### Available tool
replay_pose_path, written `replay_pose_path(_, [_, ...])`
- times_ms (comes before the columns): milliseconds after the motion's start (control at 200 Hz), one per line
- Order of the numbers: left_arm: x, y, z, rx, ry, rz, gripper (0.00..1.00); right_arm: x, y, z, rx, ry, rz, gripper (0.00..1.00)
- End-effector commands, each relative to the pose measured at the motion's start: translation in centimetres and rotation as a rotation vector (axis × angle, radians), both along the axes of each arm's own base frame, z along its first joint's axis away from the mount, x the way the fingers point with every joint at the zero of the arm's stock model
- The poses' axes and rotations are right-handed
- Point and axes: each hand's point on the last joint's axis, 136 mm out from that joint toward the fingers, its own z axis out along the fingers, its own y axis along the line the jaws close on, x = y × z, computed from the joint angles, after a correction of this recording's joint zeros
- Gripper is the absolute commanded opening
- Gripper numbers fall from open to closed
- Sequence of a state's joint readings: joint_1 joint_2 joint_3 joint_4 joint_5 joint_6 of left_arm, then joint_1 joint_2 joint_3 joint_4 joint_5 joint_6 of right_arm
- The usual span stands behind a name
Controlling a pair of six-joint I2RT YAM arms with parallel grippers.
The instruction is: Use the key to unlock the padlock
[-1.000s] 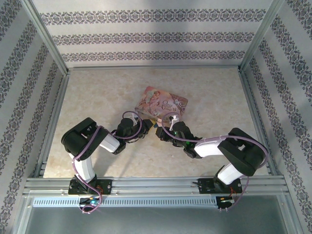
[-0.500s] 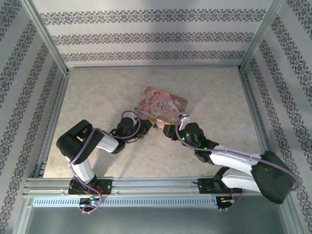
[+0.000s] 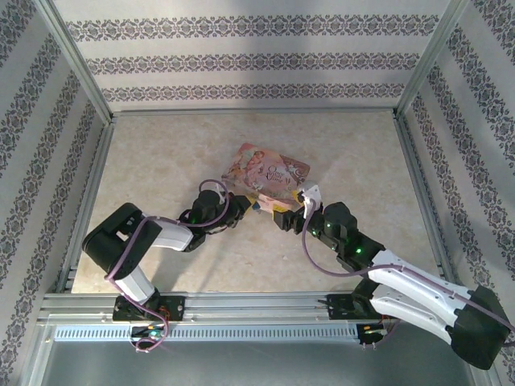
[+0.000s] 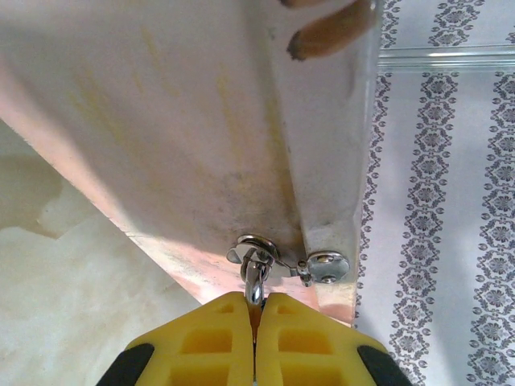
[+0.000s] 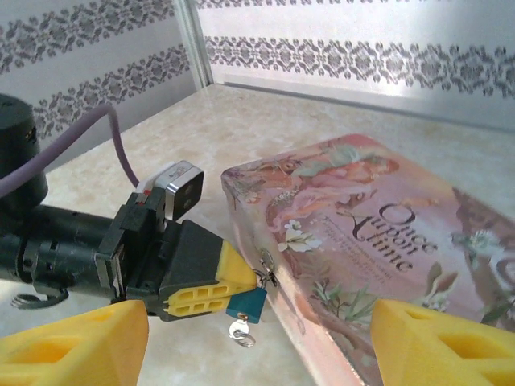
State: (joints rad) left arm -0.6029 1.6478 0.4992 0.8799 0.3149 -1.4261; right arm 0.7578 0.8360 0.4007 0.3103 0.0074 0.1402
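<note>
Yellow left gripper (image 5: 240,283) pinches padlock (image 5: 246,305) at box (image 5: 362,233) edge.

Behind left tool (image 5: 251,281), padlock (image 5: 246,305) partly hidden; pink box (image 5: 362,233) cut off by edge.

The pink box (image 5: 366,205) bears one legible title on its lid — "Once Upon a Time".

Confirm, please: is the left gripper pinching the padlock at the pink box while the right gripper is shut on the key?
The right gripper is open, clear of the key, as the right wrist view shows. The left gripper does pinch the padlock at the pink box.
</note>
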Motion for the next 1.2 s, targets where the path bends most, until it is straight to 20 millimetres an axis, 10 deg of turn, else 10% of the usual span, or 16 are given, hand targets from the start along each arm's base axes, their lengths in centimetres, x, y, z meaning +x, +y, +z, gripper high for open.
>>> replay_pose_path(0, [0.5, -1.0, 3.6, -0.045, -0.056, -0.005, 0.05, -1.1, 0.9, 1.8, -0.138, -0.168, 0.109, 0.74])
replay_pose_path(580, [0.2, -0.8, 4.8, -0.109, -0.025, 0.015, 0.05, -2.3, 1.8, -1.4, -0.812, -0.568, 0.381, 0.93])
replay_pose_path(1194, [-0.1, -0.6, 5.2, -0.128, 0.023, 0.028, 0.04, -1.3, 3.7, -3.9, -0.902, -0.514, 0.461, 0.94])
